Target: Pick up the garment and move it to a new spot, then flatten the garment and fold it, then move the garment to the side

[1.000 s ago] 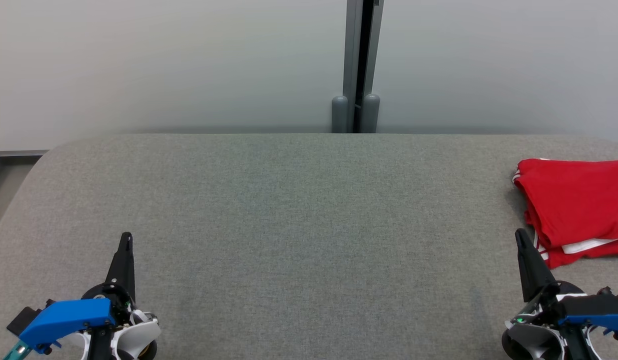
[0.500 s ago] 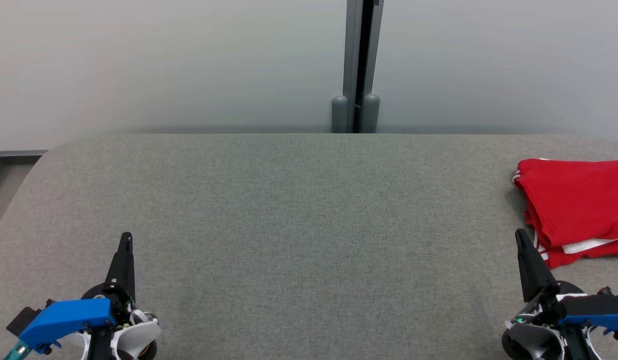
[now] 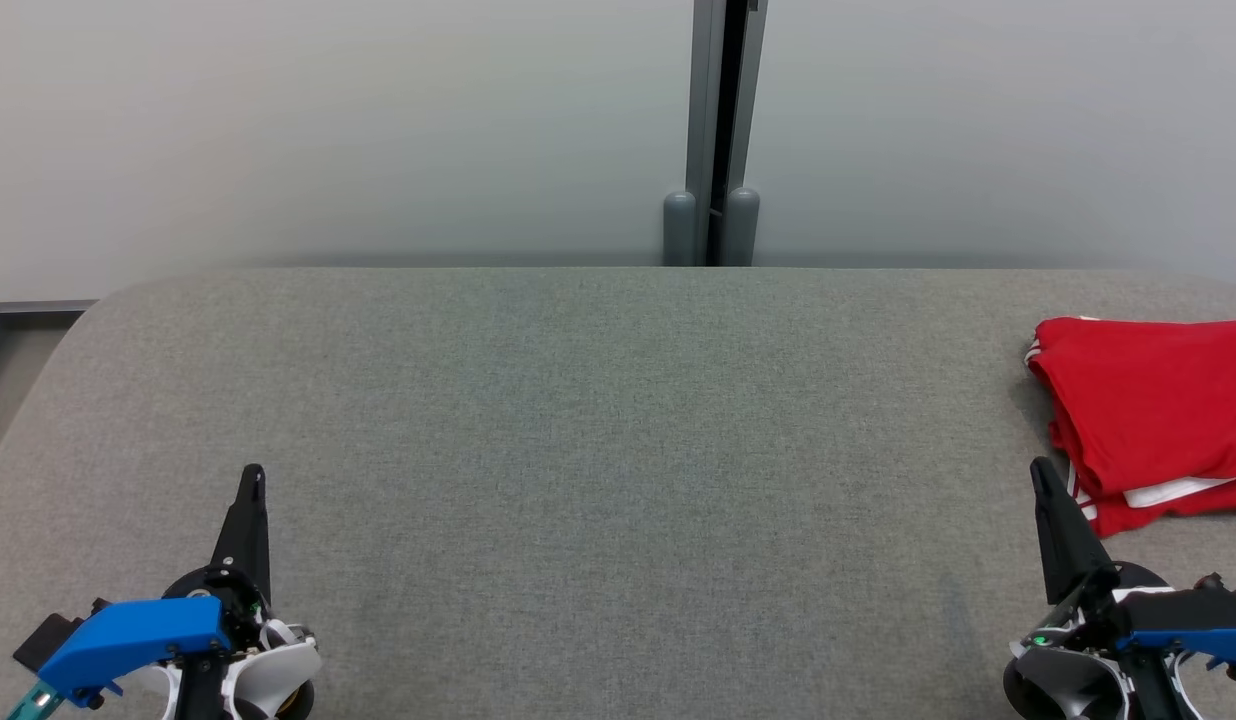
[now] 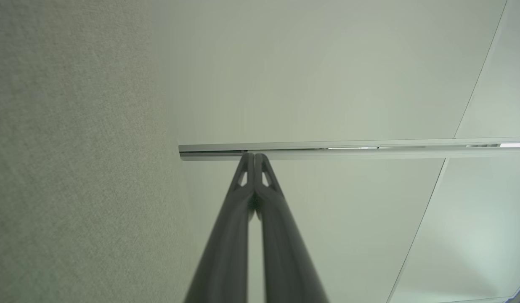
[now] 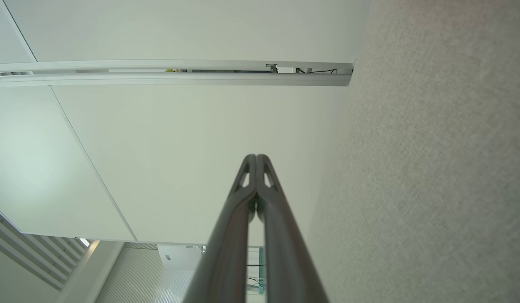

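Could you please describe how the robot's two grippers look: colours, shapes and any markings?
The left gripper and right gripper each have two long dark fingers tapering to a point, with small triangular openings near the tips. Behind each sit a white rounded shell and a blue housing. A green light glows on the right one.

Garment: red, white stripes (at its hems). Worktop: grey, fine woven fleck. Wall: pale grey. Left end effector, right end effector: black; blue-and-white mounts.
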Controlling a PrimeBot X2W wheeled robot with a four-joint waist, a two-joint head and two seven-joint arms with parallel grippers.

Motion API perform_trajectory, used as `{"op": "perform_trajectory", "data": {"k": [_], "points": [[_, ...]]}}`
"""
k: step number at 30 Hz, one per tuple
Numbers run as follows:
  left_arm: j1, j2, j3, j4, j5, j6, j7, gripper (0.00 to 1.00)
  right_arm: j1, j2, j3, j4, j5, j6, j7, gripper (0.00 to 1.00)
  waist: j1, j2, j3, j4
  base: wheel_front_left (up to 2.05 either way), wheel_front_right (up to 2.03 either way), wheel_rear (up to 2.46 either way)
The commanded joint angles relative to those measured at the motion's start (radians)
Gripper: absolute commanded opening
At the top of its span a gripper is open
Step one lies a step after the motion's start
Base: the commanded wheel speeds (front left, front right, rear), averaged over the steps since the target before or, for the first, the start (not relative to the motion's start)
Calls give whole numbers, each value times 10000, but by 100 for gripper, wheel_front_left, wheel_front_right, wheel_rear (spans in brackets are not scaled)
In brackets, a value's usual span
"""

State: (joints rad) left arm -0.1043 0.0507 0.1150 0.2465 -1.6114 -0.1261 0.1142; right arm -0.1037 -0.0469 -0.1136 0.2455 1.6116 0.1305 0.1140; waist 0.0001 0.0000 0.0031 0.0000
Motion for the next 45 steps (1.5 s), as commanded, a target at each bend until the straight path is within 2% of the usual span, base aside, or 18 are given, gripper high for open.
{"op": "perform_trajectory", "data": {"k": [1, 45], "points": [[-101, -17, 18, -40, -31, -102, 31, 0, -97, -63, -18, -31, 29, 4, 34, 0, -1, 0, 0, 0, 0, 0, 0], [-101, -17, 17, -40, -31, -76, 29, 0, -98, -63, -17, -31, 29, 4, 33, 0, -1, 0, 0, 0, 0, 0, 0]]}}
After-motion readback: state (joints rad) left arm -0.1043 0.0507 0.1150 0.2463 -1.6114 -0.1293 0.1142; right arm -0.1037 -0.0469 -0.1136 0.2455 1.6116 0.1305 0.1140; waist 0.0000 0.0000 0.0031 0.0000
